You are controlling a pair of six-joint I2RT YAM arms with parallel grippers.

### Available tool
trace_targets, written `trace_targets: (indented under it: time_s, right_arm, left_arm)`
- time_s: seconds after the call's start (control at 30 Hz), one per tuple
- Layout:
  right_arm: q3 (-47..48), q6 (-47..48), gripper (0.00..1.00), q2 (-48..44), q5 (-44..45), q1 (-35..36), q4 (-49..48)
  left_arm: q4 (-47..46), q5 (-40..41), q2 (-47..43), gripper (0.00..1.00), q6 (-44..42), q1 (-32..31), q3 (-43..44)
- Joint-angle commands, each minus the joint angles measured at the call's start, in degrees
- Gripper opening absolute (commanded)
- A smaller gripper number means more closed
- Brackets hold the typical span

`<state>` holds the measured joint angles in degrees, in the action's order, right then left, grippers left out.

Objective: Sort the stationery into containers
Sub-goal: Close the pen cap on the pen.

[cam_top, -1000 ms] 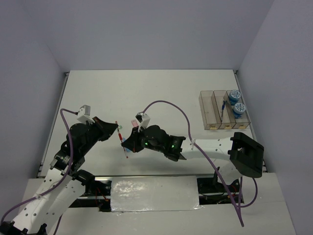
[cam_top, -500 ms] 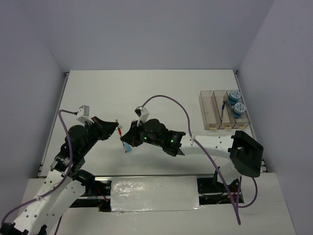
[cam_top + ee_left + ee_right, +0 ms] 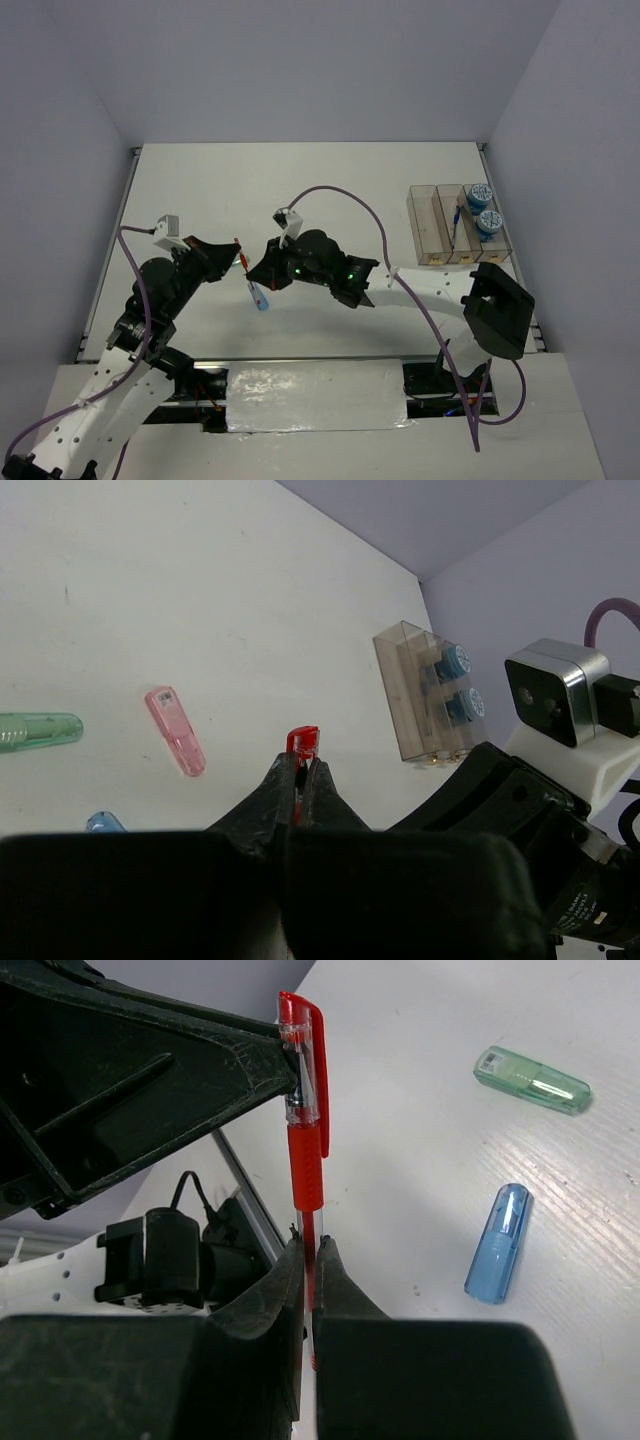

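Note:
The thin red pen (image 3: 305,1150) is held off the table at both ends. My left gripper (image 3: 301,770) is shut on its capped end (image 3: 303,742). My right gripper (image 3: 311,1245) is shut on its lower barrel. In the top view the two grippers (image 3: 237,258) (image 3: 256,274) meet left of centre. Blue (image 3: 498,1243), green (image 3: 530,1080) and pink (image 3: 175,730) oblong pieces lie on the table below. The three joined clear bins (image 3: 432,226) stand at the right. Two patterned rolls (image 3: 481,194) (image 3: 489,222) are in the rightmost bin and a blue pen (image 3: 457,215) in the middle one.
The blue piece (image 3: 262,297) lies just in front of the grippers. The right arm's forearm (image 3: 430,295) reaches in over the table from the right, with its purple cable (image 3: 355,215) arching above. Walls close the table at left, back and right.
The right gripper has moved back a little. The red pen is still held up off the table, and the blue piece now lies uncovered.

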<state>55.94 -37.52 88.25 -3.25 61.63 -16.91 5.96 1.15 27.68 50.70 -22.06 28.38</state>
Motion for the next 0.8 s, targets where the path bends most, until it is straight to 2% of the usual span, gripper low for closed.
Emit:
trace_targets:
  time_s: [0.0,0.2,0.43,0.6,0.7,0.77]
  right_arm:
    - [6.10,1.57,0.00,-1.41,2.29,-4.14,-7.00]
    - [10.76,3.50,0.00,-1.50,-1.76,-7.22,-2.96]
    - [13.93,4.47,0.00,0.52,-5.19,-8.27,-4.01]
    - [18.58,6.75,0.00,1.40,-5.10,-9.07,-1.03]
    - [18.59,8.15,0.00,2.10,-7.37,-8.54,-0.41]
    - [14.66,9.12,0.00,2.02,-7.74,-7.93,-1.11]
  left_arm:
    - [0.99,-7.64,-0.52,0.00,-1.91,-0.79,-1.66]
    - [-0.24,-8.79,-1.14,0.00,-3.06,-0.87,-4.12]
    - [-2.53,-10.55,-0.52,0.00,-2.00,-1.31,-5.44]
    - [-1.83,-9.76,-0.61,0.00,-2.88,-2.02,-5.36]
    - [2.90,-5.47,0.09,0.00,-4.02,-2.11,-1.07]
    - [9.23,-2.13,1.57,0.02,-4.73,-2.11,2.36]
